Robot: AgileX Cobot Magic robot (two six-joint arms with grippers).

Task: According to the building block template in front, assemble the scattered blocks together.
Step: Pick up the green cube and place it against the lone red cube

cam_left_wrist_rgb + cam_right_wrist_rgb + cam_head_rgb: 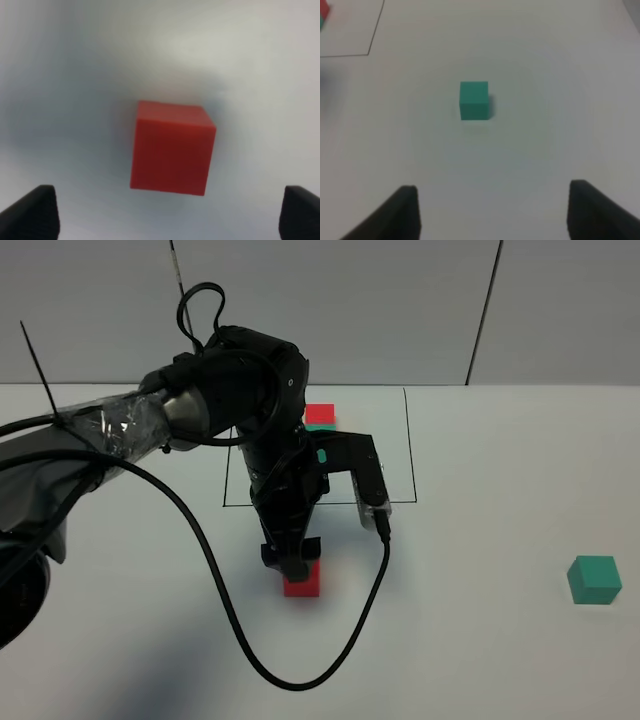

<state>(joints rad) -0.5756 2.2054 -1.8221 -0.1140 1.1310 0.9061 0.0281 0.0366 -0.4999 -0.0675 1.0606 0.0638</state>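
Bench (480, 540) is white, with a thin black outline (410, 440) drawn on it toward the far side. The template pair (319, 416) is seen at the far edge of that outline, its red half farther from the high camera and its teal half nearer, the two halves touching; the teal half is partly hidden by the left arm (200, 410).

The loose red cube (303, 586) is found on the bench just outside the near line of the outline, about mid-width in the high view. The left pincer (292, 558) is held directly over it, so that part of the cube is covered from above. In the left wrist view the red cube (172, 147) is seen flat on the bench, centred between the two dark fingertips (32, 217); the pincer is spread wide, both tips apart from the cube's sides; that view is somewhat blurred.

The loose teal cube (594, 580) is found alone at the right of the high view, well apart from the red cube and from the outline. The right pincer (495, 212) is seen only in its own wrist view; it is part open, with the teal cube (474, 100) lying ahead of it on the bench, apart from both tips. A corner of the outline and a sliver of the template pair are caught at the edge of that view.

A black cable (230, 640) is seen hanging from the left arm and looping over the bench beside the red cube.
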